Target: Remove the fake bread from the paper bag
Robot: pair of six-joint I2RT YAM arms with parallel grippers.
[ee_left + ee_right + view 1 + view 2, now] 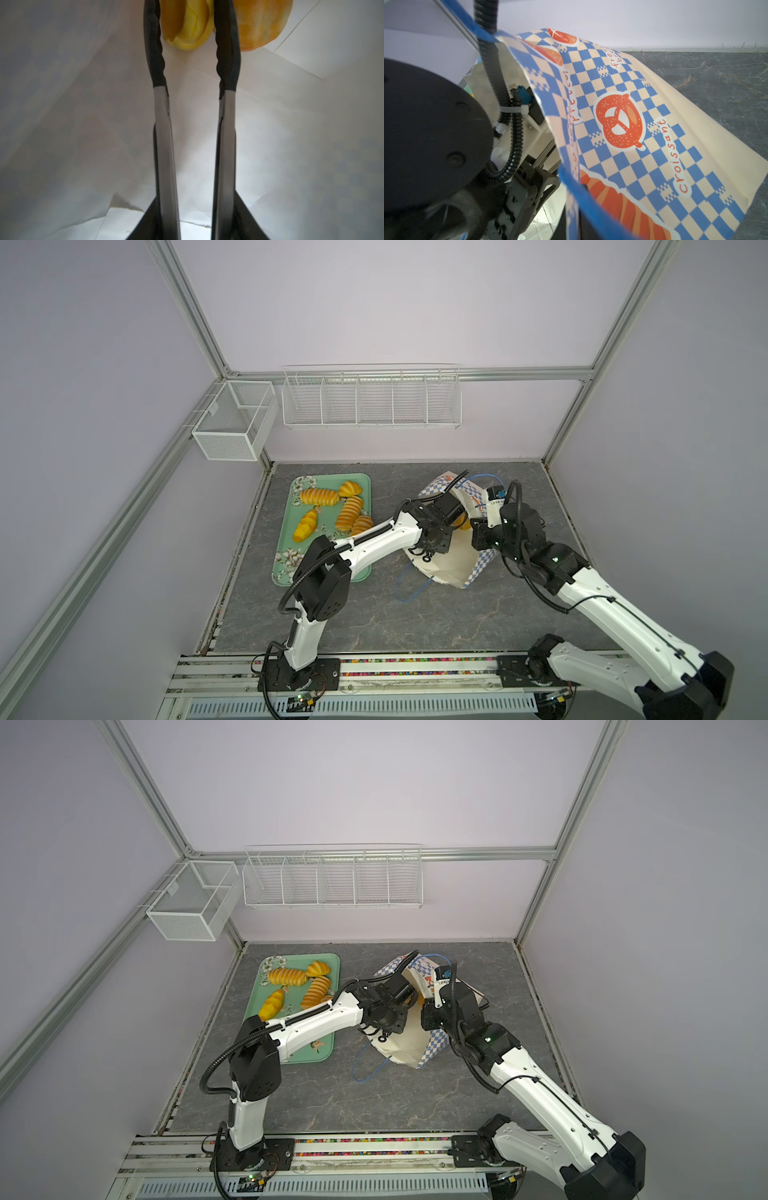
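Robot lab cell, aluminium frame (519,374), plain lilac walls (395,302), 2 bench-mounted arms (374,545), wire baskets (370,406)

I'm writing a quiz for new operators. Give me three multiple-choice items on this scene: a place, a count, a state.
1. Where is the left end effector? A in the paper bag; B in the mesh basket; C on the tabletop.
2. How many fake bread pieces lie on the green tray? A three; B five; C seven.
3. The bag's mouth is: A folded shut; B open; C tied.
Answers: 1 A, cream bag walls surround it in the left wrist view. 2 B, five show in a top view. 3 B, its cream inside shows in both top views.
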